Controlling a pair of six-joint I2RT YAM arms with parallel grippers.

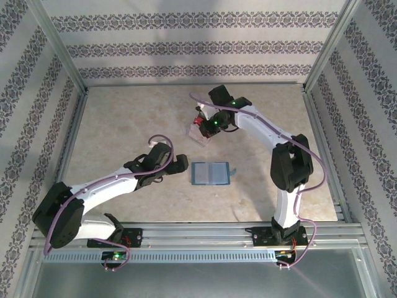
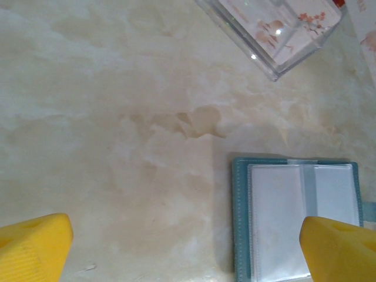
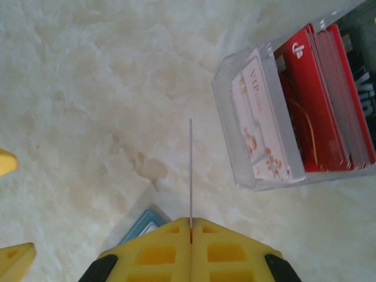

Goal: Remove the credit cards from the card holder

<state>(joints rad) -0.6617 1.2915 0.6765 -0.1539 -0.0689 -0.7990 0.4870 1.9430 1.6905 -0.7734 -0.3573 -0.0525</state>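
Clear box (image 3: pixel 228 111): red cards (image 3: pixel 320 100) | card holder (image 2: pixel 240 223) open | left end effector (image 2: pixel 188 247) released | right end effector (image 3: pixel 191 226) grasping card (image 3: pixel 190 158)

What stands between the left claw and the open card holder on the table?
Nothing visible does. The left claw hangs open over the bare table, one finger over the card holder. The clear box lies farther away, not between them.

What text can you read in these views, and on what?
"VIP": white floral card in the clear box; smaller print after it blurred.
Red card: white logo, unreadable.
Card holder: no text.
Thin card in the right gripper: edge-on, face hidden.
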